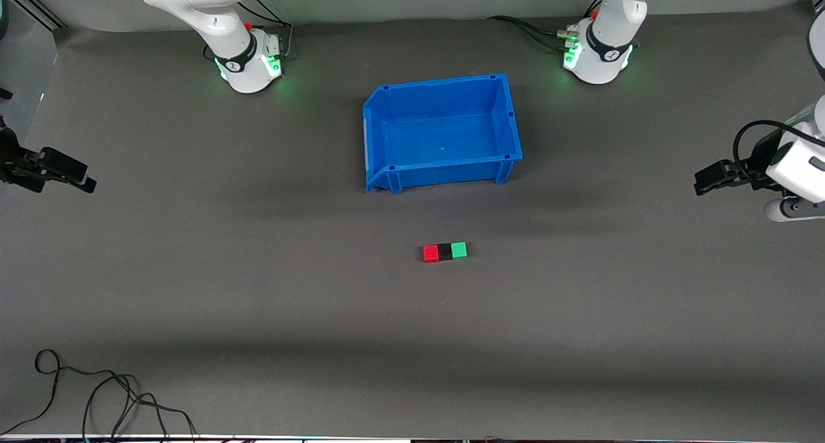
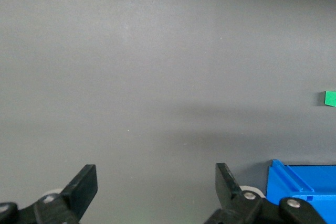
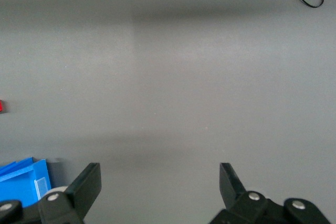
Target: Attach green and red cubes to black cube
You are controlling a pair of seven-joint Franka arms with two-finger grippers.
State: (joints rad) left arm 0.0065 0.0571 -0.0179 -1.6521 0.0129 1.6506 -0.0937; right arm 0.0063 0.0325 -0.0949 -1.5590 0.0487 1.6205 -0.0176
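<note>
Black cube (image 1: 445,252) joined between red cube (image 1: 430,254) and green cube (image 1: 459,250), one touching row on the grey mat (image 1: 258,288).
Sits nearer the front camera than the blue bin (image 1: 509,117); equal-sized, matte, solid-coloured. Left gripper (image 2: 156,187) over the table's left-arm end, fingers spread, holding nothing. Right gripper (image 3: 159,184) over the right-arm end, likewise spread. Loose black cable (image 1: 97,391) near the front edge.
</note>
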